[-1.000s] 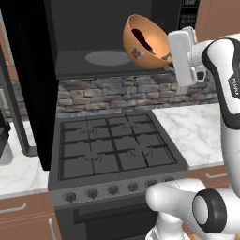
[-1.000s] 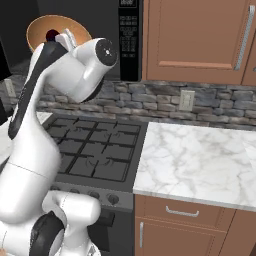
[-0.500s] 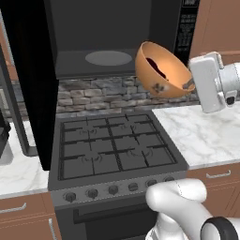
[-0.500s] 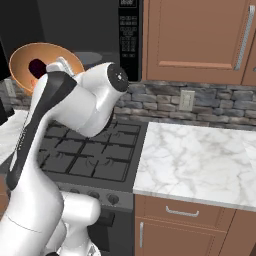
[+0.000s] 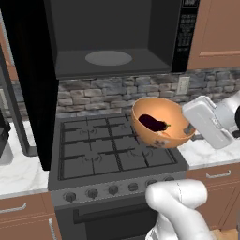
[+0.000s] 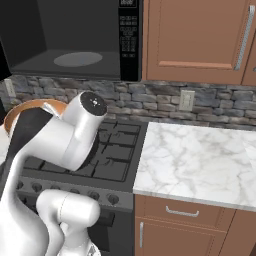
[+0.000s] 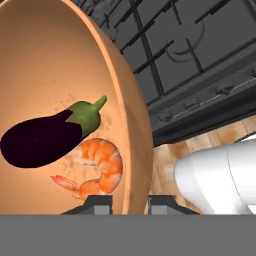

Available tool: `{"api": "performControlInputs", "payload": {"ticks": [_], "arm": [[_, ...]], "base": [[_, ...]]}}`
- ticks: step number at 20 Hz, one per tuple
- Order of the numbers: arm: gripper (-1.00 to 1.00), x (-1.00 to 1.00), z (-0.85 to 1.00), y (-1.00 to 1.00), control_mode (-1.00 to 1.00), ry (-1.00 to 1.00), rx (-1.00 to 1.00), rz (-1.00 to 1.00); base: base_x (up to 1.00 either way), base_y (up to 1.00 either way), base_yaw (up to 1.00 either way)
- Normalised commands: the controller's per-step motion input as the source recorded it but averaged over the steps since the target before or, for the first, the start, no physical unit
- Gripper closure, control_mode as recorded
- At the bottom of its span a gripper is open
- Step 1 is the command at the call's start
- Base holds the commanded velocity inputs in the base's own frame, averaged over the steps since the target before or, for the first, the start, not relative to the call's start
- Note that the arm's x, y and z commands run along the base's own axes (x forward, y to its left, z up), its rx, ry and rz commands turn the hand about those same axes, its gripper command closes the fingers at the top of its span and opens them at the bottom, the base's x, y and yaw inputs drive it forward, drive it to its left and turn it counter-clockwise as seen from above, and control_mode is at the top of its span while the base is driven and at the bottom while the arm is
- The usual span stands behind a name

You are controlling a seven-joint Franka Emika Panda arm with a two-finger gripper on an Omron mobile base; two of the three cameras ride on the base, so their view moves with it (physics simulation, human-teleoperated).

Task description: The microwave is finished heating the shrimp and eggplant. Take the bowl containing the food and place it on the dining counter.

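My gripper (image 7: 129, 204) is shut on the rim of the orange-brown bowl (image 5: 161, 123), one fingertip inside and one outside. The bowl hangs tilted over the right front of the black gas stove (image 5: 112, 150), well below the microwave (image 5: 110, 40), whose door stands open on a grey interior with a round turntable (image 5: 108, 58). Inside the bowl lie the dark purple eggplant (image 7: 47, 135) with its green stem and the orange-pink shrimp (image 7: 97, 167) beneath it. In the right base view just the bowl's rim (image 6: 31, 106) peeks out behind my arm. The dining counter is out of view.
The open microwave door (image 5: 26, 89) hangs down at the left of the stove. A marble worktop (image 6: 200, 165) over wooden cabinets lies right of the stove, with a stone backsplash and an outlet (image 6: 187, 100) behind. Wooden wall cabinets (image 6: 200, 40) sit right of the microwave.
The bowl has left the microwave's mouth and come down and toward the robot, from turntable height to just above the stove's right front. The arm swung low with it.
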Motion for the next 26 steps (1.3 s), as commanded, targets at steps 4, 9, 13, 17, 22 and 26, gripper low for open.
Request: {"api": "performControlInputs", "payload": {"ticks": [4, 9, 13, 17, 22, 26], "arm": [[1.0, 0.0, -0.07, 0.06, -1.0, 0.02, -0.08, 0.0], [1.0, 0.13, 0.0, 0.24, -1.0, 0.0, -0.03, -0.04], [1.0, 0.27, -0.06, 0.62, -1.0, -0.02, -0.02, -0.16], [1.0, 0.02, 0.0, 0.13, -1.0, -0.01, 0.0, -0.05], [1.0, 0.0, 0.0, -0.01, 1.0, 0.0, 0.0, 0.0], [1.0, 0.0, 0.0, 0.0, 1.0, 0.0, 0.0, 0.0]], "base": [[0.0, 0.0, 0.0], [0.0, 0.0, 0.0], [0.0, 0.0, 0.0], [0.0, 0.0, 0.0], [-0.02, -0.15, 0.01], [-0.12, -0.87, 0.1]]}}
